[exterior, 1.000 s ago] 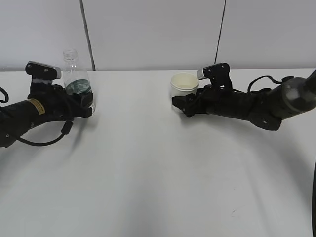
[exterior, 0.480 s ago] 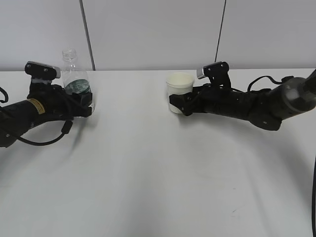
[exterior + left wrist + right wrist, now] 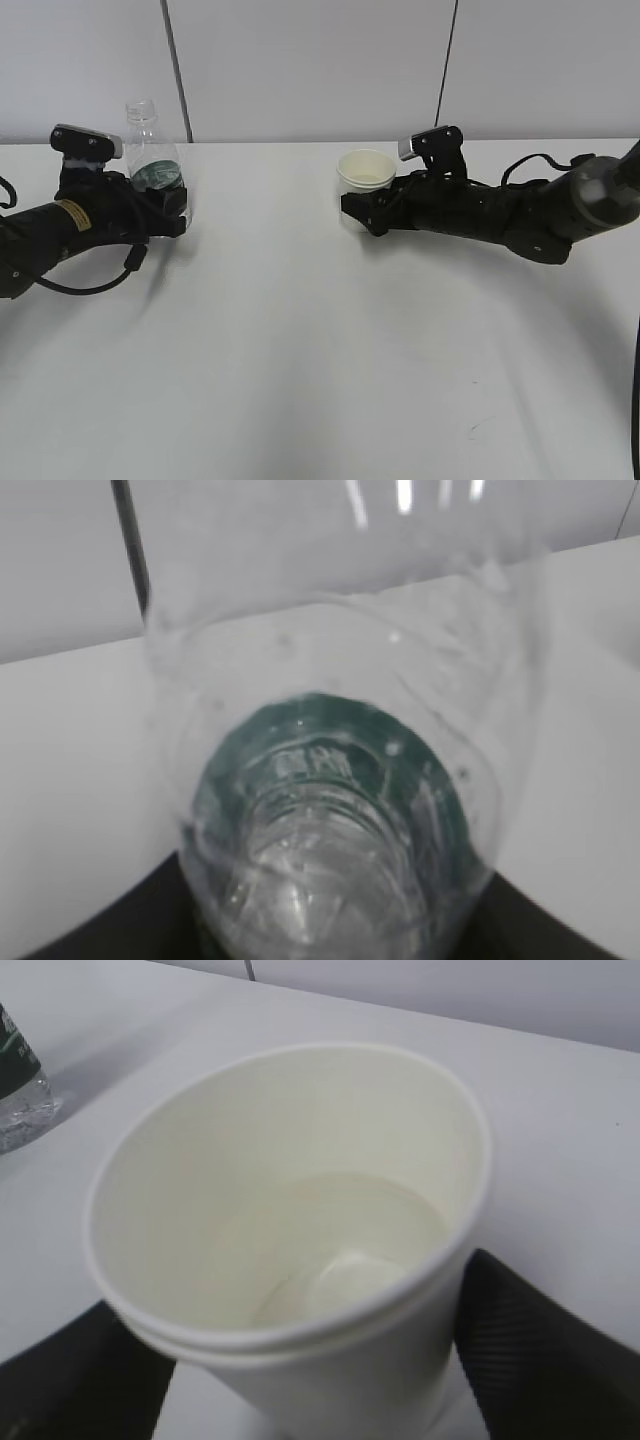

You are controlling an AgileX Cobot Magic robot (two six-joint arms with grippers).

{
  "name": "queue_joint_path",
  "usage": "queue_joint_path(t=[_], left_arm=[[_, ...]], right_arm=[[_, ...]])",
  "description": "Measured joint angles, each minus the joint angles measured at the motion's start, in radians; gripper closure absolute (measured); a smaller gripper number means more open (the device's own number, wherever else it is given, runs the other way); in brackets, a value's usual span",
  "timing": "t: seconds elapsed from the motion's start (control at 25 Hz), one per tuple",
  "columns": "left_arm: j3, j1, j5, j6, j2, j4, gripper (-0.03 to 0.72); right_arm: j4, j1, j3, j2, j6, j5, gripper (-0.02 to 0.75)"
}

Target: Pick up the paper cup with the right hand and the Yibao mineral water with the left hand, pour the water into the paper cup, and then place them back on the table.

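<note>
Yibao mineral water (image 3: 330, 810) bottom cut off, label blurred.

White table (image 3: 300, 380) fills the near and middle scene, plain, matte, with a small dark scuff (image 3: 472, 431) near right. Far side: pale grey wall (image 3: 300, 70) made of panels. Two dark vertical seams (image 3: 176, 70) split it, one left of centre, one right of centre. Light is soft and even, with faint shadows on the tabletop.
</note>
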Motion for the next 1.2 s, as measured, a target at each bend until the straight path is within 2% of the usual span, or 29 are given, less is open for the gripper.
queue_joint_path(t=[0.8, 1.2], left_arm=[[0.000, 0.000, 0.000, 0.000, 0.000, -0.002, 0.349], [0.000, 0.000, 0.000, 0.000, 0.000, -0.002, 0.349]], right_arm=[[-0.075, 0.000, 0.000, 0.000, 0.109, 0.066, 0.096], [-0.112, 0.000, 0.000, -0.033, 0.181, 0.173, 0.174]])
